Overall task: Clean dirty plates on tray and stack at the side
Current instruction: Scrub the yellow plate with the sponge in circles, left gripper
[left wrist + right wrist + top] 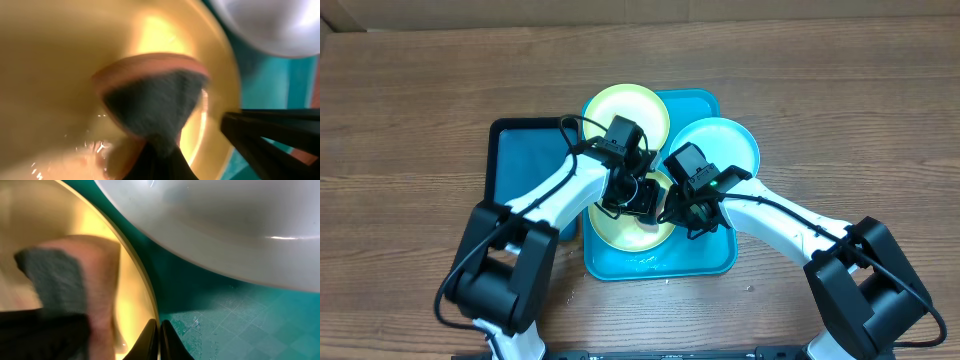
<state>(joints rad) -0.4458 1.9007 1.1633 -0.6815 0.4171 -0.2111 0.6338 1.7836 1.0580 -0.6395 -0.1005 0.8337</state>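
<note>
Table (400, 100): tray (705, 262) sits mid-table, towards the near edge. Second tray (525, 160) lies just beside its left rim. Three plates are on the tray. Far plate (620, 105) is at the far-left corner, overhanging the far rim. Right plate (725, 145) is at the far-right corner, overhanging the right rim. Near plate (620, 232) is by the left rim. The left gripper holds a sponge (150, 95) on the near plate.

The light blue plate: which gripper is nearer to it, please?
Right. The right gripper sits just beside the light blue plate; the left gripper is farther, over the yellow plate.
</note>
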